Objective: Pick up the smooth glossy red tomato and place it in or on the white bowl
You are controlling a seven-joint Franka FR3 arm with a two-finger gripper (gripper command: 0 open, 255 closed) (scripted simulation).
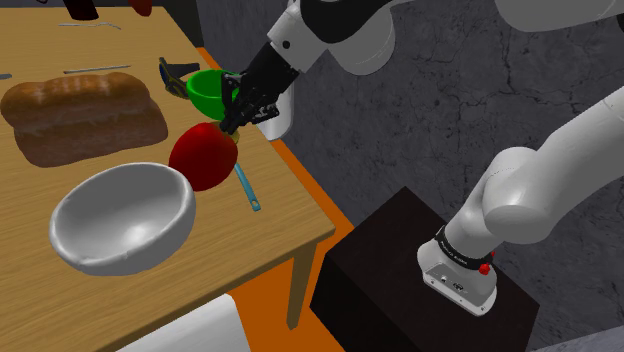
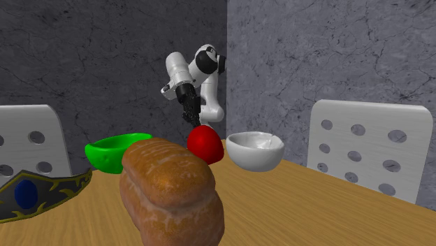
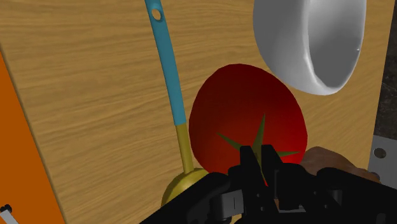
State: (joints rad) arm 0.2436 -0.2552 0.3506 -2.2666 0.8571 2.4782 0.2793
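1. At the shoulder view's left, one brown crusty bread loaf (image 1: 80, 115) lies on the wooden counter (image 1: 275, 215), well apart from the work.
2. Nearer and a little right of it sits one glossy white round bowl (image 1: 150, 250), upright, with nothing in it.
3. Just beside the bowl's right rim is the one smooth glossy red round tomato (image 1: 200, 160), stem end up. I cannot tell whether its underside rests on the counter or hangs just clear.
4. The black jaws meet the tomato's top from the right. In the wrist view they stand almost together with the green stem crown between them, apparently clamped on that crown and not round the body.
5. My judgement is that the tomato is light, its skin slick and its flesh soft. A pinch at the crown could slip or tear, so a hold across the widest part would be safer, with gentle pressure.
6. Right of the tomato, one blue-handled utensil with a brass-coloured end (image 1: 247, 190) lies flat. One green bowl (image 1: 205, 95) sits farther back.
7. At the far right is the one black box stand (image 1: 400, 260).
8. Two white perforated chairs (image 2: 370, 147) flank the counter in the second exterior view.
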